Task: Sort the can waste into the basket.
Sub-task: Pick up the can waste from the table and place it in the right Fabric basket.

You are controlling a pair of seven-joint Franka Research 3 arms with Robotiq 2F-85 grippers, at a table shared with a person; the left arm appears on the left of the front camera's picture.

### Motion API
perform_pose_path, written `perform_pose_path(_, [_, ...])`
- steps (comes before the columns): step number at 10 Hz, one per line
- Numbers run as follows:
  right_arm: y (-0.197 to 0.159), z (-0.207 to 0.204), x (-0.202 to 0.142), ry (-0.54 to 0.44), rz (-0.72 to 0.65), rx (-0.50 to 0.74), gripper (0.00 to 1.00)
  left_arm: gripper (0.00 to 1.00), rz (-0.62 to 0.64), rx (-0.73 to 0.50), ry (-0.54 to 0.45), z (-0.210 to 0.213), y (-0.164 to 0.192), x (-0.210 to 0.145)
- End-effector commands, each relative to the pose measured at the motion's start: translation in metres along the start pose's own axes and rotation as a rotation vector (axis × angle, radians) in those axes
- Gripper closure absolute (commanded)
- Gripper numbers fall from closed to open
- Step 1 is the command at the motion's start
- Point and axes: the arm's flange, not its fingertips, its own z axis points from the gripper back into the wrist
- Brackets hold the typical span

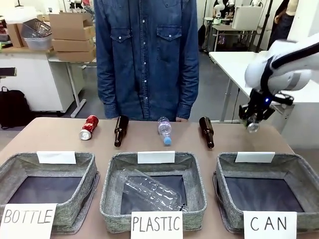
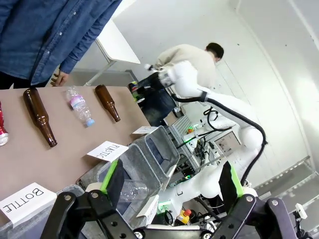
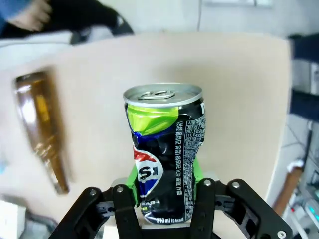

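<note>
Right claw (image 3: 162, 186) clamps the dented dark can (image 3: 164, 142); left claw (image 2: 172, 177) gapes wide, empty.

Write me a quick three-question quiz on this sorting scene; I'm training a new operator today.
1. Multiple choice: what does the right tool hold? A) a brown bottle B) the dark can C) nothing
2. True or false: the red can lies on the table, outside every basket.
3. Which sign marks the basket with a clear plastic bottle inside?
Key: 1 B. 2 True. 3 PLASTIC, the middle basket.
</note>
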Motion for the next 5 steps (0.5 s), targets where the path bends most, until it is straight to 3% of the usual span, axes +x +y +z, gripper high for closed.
perform_pose_path(1, [-0.014, 0.075, -0.065, -0.100, 0.115, 0.120, 1.00, 0.00, -0.021, -0.009, 0.000, 0.000, -0.001, 0.000])
perform_pose_path(2, [-0.009, 0.092, -0.093, -0.065, 0.264, 0.191, 1.00, 0.00, -0.021, -0.009, 0.000, 0.000, -0.001, 0.000])
perform_pose_path(3, [-0.005, 0.105, -0.130, -0.112, 0.469, 0.220, 1.00, 0.00, -0.021, -0.009, 0.000, 0.000, -0.001, 0.000])
perform_pose_path(5, [0.003, 0.107, -0.196, -0.120, 0.749, 0.231, 1.00, 0.00, -0.021, -0.009, 0.000, 0.000, -0.001, 0.000])
